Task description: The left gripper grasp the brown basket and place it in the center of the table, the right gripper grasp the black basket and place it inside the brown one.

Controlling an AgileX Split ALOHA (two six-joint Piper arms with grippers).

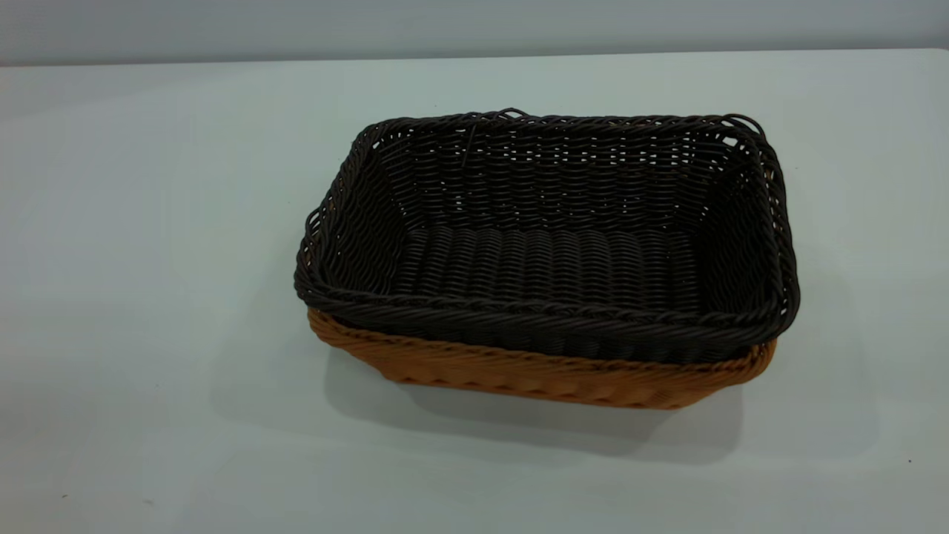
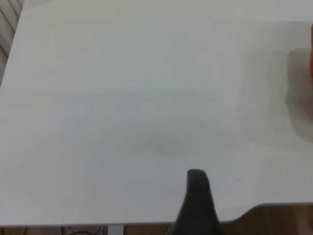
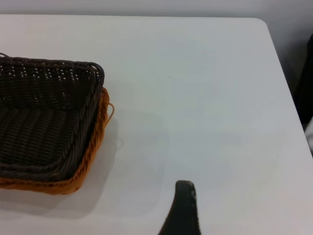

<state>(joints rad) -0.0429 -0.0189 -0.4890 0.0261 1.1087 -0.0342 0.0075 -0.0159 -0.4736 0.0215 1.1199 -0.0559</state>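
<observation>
The black basket (image 1: pixel 549 245) sits nested inside the brown basket (image 1: pixel 534 374) near the middle of the table (image 1: pixel 148 297); only the brown rim and lower wall show beneath it. Neither arm appears in the exterior view. The right wrist view shows both baskets, the black one (image 3: pixel 44 122) and the brown rim (image 3: pixel 90 156), well apart from my right gripper (image 3: pixel 220 198). One black finger (image 3: pixel 183 210) shows, with nothing between the jaws. My left gripper (image 2: pixel 242 196) hovers over bare table; one finger (image 2: pixel 198 200) shows, and a sliver of the brown basket (image 2: pixel 311 49) at the frame's edge.
The table's edge (image 2: pixel 274 205) lies close by my left gripper, with brown floor beyond. In the right wrist view the table's rounded corner (image 3: pixel 264 22) and side edge (image 3: pixel 298 127) show, with a dark object (image 3: pixel 307 78) beyond.
</observation>
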